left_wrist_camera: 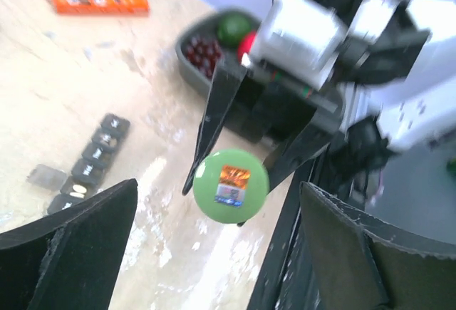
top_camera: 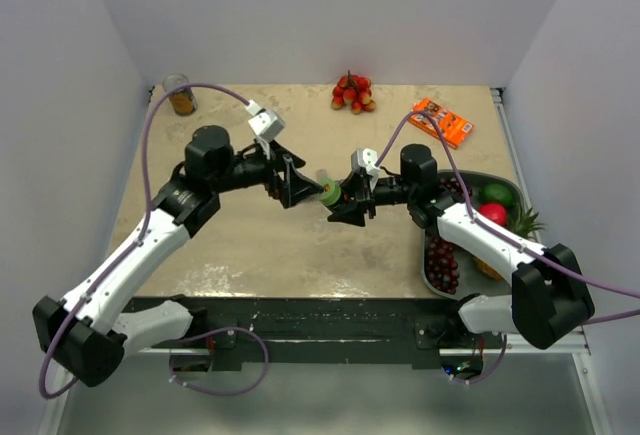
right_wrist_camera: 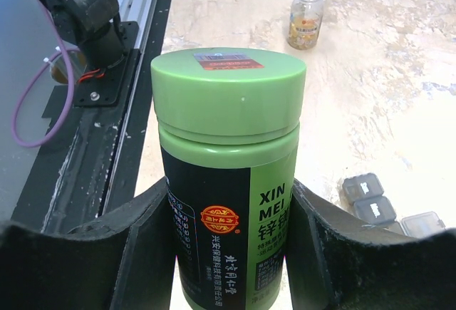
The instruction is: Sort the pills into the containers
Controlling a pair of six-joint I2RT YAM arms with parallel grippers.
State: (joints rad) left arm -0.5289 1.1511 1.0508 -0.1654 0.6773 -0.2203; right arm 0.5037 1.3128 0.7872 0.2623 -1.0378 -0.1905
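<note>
Above mid-table, the right gripper clamps the body of a green-capped bottle, while the left gripper faces its cap with jaws spread wide, touching nothing. The dark-grey containers lie flat on the marbled table below, apart from both sets of jaws, one lid apparently folded open.

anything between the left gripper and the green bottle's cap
Nothing visible. The open left gripper faces the green cap across open air; the right gripper holds the bottle by its body, off the cap.
</note>
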